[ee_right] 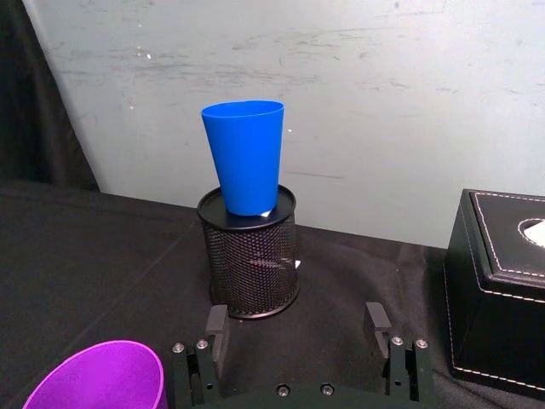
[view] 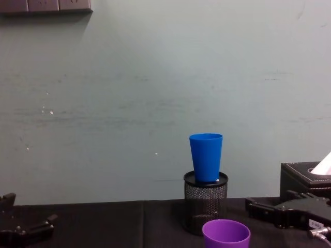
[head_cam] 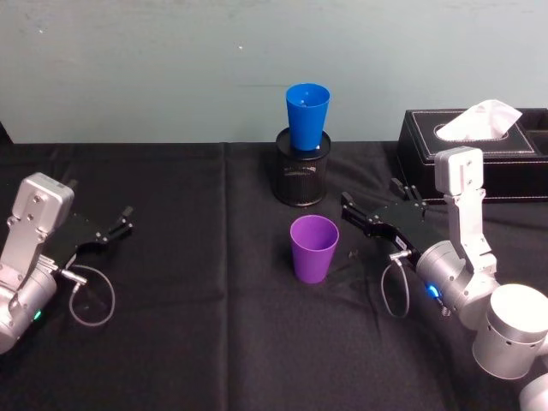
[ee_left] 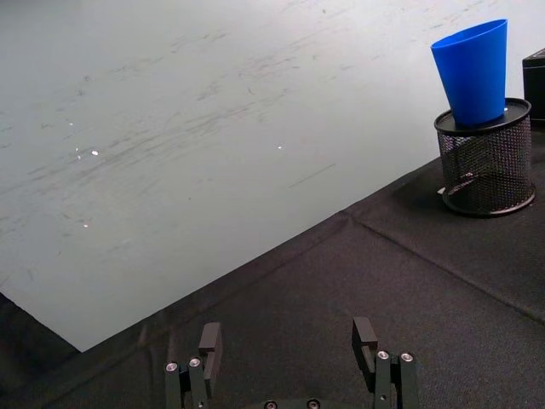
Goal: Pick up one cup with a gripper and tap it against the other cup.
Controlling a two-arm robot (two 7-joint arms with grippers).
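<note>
Table: the black cloth-covered table [head_cam: 188, 342] carries everything; both my arms rest low over it, one at each side.
Tissue box: a black tissue box [head_cam: 479, 145] sits at the far right, behind my right arm and clear of the work.
Pen holder: the black mesh pen holder [head_cam: 301, 167] stands at the back centre, acting as a pedestal.
Other cup: the blue cup [head_cam: 306, 116] sits upright on the holder's flat, closed top, rim up, raised above table level.
Cup: the purple cup [head_cam: 313, 248] stands upright on the cloth in front of the holder, its long axis vertical, rim open to the top.
Right gripper: my right gripper [head_cam: 355, 214] lies just beside the purple cup, on its right, fingers spread apart and holding nothing, pointing toward the cup's far side.
Left gripper: my left gripper [head_cam: 120, 224] is parked well apart at the left, fingers likewise spread and empty.
Key relation: the purple cup lies to the left of my right fingers and slightly nearer me; I judge the right arm the nearer one, needing a sideways approach.
</note>
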